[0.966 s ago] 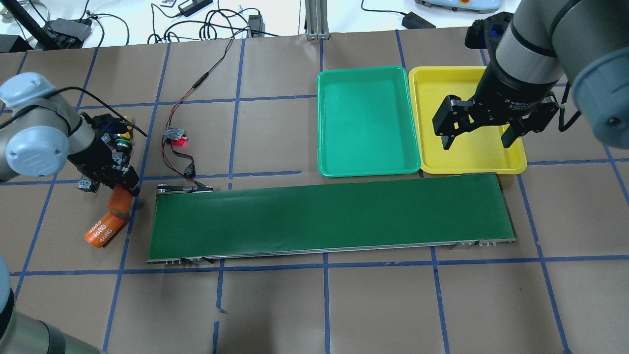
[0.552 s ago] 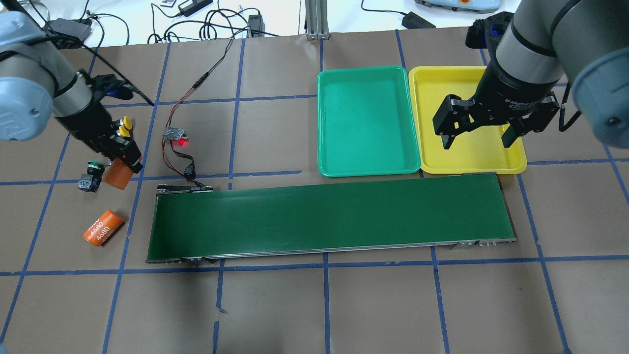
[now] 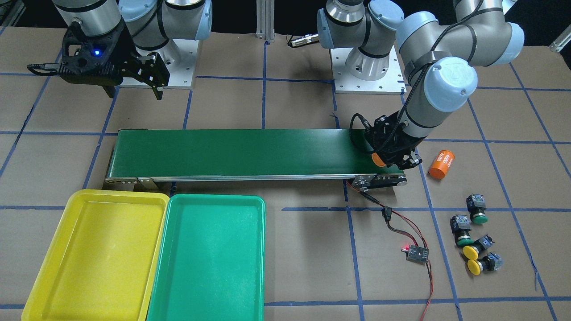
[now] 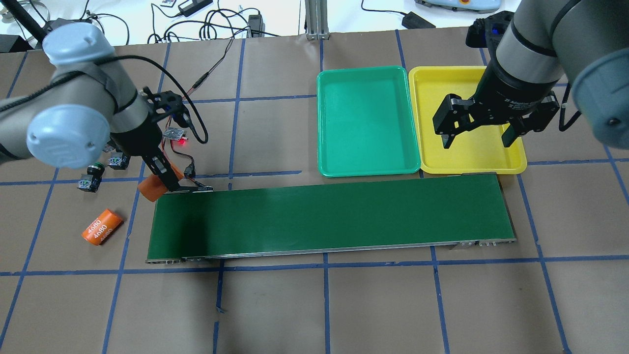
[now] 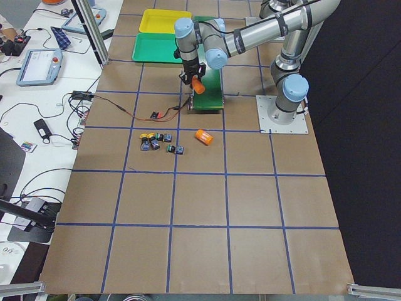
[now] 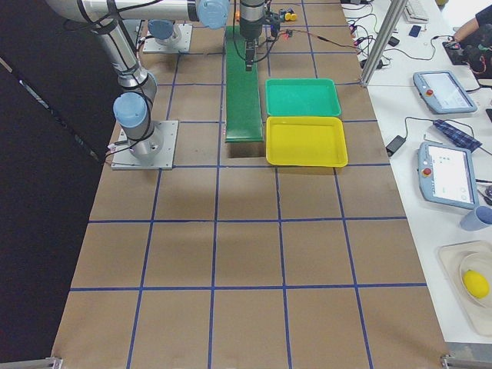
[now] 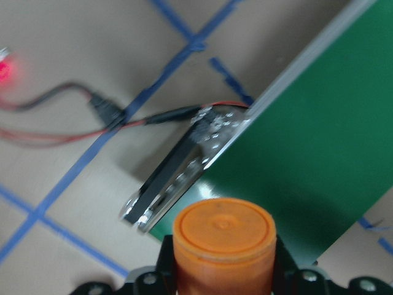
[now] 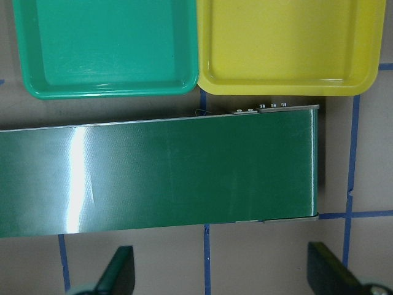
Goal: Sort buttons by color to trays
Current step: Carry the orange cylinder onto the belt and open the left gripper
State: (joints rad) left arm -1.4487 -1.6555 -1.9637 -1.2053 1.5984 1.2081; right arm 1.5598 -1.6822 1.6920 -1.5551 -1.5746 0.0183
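- Brown table with a grid of blue tape; long dark-green conveyor belt across the middle, red and black cables and a small board with a red light near one end.
- Beside the other end of the belt, a yellow tray and a green tray, side by side and very close together; nothing inside either.
- All four buttons on the bare table in a loose cluster, beyond the belt end on the robot's left side and well apart from both trays. Two green caps nearer to the belt, two yellow caps further. None sorted yet.
- Left pincer pinching an orange cylinder, not a button, above the corner of the belt. Second orange cylinder lying on the table nearby.
- Right pincer spread wide, holding nothing, hovering over the belt.
- By the look: buttons light, rigid, of hard plastic, probably not fragile. Smooth round cap likely slippery and ready to roll; safer hold across the blocky black-grey body, from above.
- Front-facing view: all four buttons with cap colours. Overhead view: only two of them, the yellow ones hidden behind the left arm. Left wrist view: cylinder seated between the fingers. Right wrist view: both tray floors bare, fingertips far apart at the lower edge.
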